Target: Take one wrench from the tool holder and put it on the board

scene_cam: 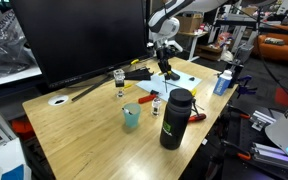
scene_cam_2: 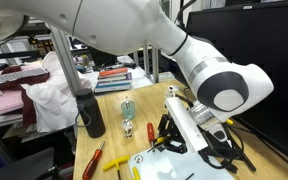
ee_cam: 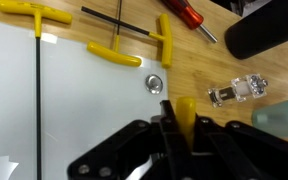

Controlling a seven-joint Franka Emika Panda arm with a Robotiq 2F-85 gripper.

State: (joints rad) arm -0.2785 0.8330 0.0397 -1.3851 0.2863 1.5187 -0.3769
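Seemingly at the tool holder (scene_cam: pixel 140 72), the gripper (scene_cam: pixel 168 68) has its jaws nearly closed on a yellow handle. One wrench (ee_cam: pixel 155 83) points straight ahead of it, handle end beside the board (ee_cam: pixel 74 110) — a lengthwise pull looks right.

Table: a light wooden table (scene_cam: pixel 84 130) is taking up the middle of the room.
Screen: a large black screen (scene_cam: pixel 79 40) is standing along the table's far edge in an exterior view.
Seating: an orange-brown sofa (scene_cam: pixel 284 45) is sitting well beyond the table's far corner.
Side desk: stacked books (scene_cam_2: pixel 114 75) are lying on a desk past the table's edge.
Light: even indoor light is falling across the tabletop.
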